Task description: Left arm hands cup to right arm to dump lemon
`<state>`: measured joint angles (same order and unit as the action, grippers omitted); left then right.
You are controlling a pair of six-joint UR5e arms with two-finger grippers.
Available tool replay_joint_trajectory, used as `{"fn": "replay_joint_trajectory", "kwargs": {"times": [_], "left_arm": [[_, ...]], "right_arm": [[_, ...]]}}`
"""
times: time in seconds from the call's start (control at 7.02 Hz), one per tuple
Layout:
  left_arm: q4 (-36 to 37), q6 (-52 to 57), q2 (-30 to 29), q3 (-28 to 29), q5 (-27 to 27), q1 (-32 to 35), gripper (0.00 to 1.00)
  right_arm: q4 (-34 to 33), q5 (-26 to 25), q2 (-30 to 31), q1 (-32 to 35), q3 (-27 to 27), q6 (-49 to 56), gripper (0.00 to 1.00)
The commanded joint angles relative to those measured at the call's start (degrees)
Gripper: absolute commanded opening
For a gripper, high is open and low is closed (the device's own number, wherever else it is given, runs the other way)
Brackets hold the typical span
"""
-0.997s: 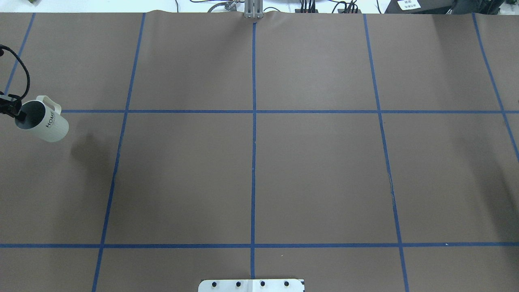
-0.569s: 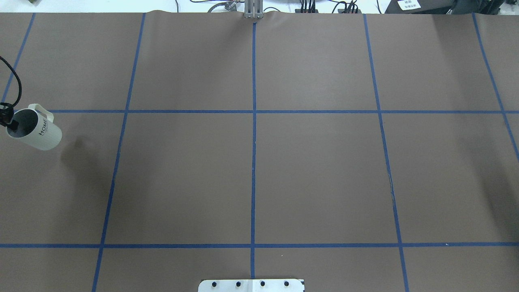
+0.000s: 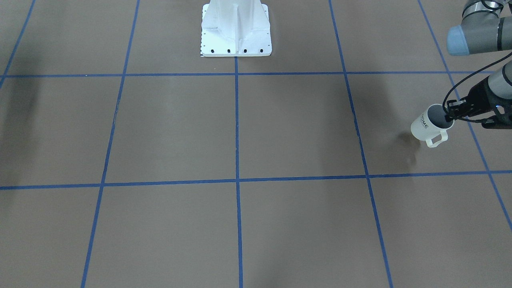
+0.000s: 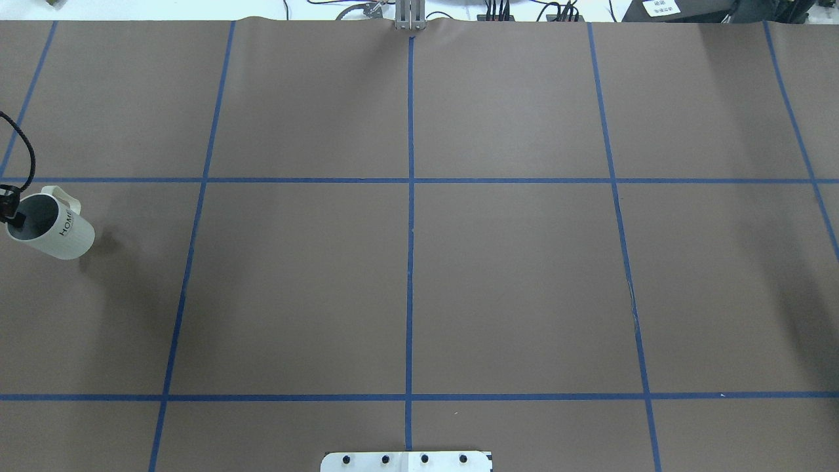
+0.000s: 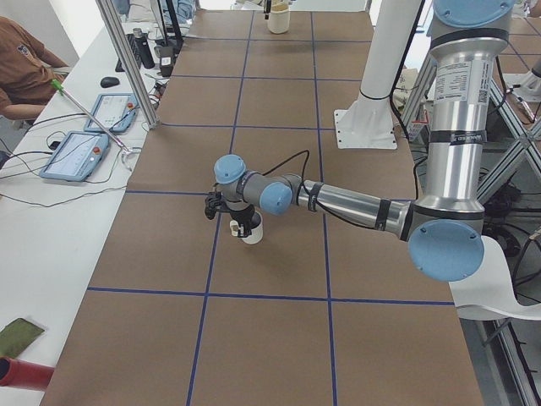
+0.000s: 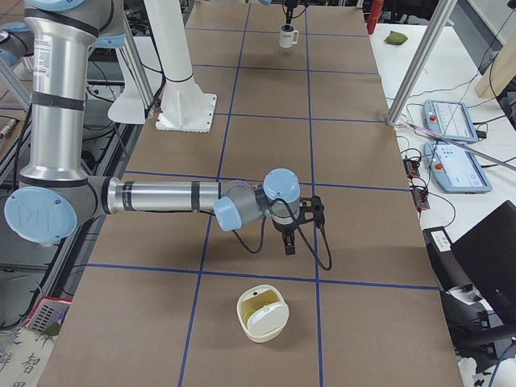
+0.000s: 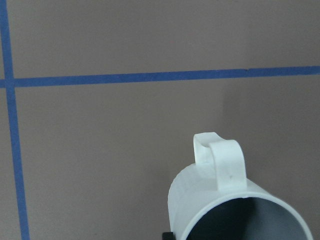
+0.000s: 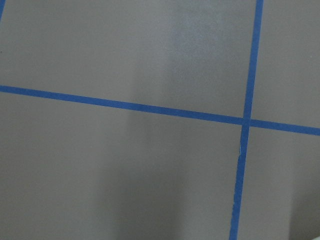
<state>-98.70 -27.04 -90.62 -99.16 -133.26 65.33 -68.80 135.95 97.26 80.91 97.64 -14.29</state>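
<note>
Left claw (image 3: 450, 115) pinches the cup (image 3: 429, 127) by its rim, low over the counter (image 3: 280, 132), well left of the white base (image 3: 236, 28); right claw (image 6: 288, 242), across the base, spread or closed I cannot tell; handover and dump apparently not yet done.

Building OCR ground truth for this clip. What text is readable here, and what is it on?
"HOME": black lettering on the side of the cup.
White label on the black box past the table's far edge: too small to read.
Print on the left arm, on its upright link: too small to read.
Pendant screens on the side bench: blurred, unreadable.
</note>
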Motion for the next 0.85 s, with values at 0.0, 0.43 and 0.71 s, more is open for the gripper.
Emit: {"fn": "replay_joint_trajectory", "kwargs": {"times": [0.0, 0.43, 0.71], "left_arm": [[-2.0, -0.1, 0.2, 0.2, 0.0, -2.4, 0.0], [-2.0, 0.1, 0.3, 0.4, 0.0, -2.9, 0.7], [-1.9, 0.1, -0.4, -0.9, 0.1, -2.7, 1.0]], "right_arm": [[-0.1, -0.2, 0.0, -0.2, -0.1, 0.1, 1.0], [-0.1, -0.2, 0.2, -0.3, 0.3, 0.0, 1.0], [0.0, -0.2, 0.6, -0.1, 0.8, 0.0, 1.0]]}}
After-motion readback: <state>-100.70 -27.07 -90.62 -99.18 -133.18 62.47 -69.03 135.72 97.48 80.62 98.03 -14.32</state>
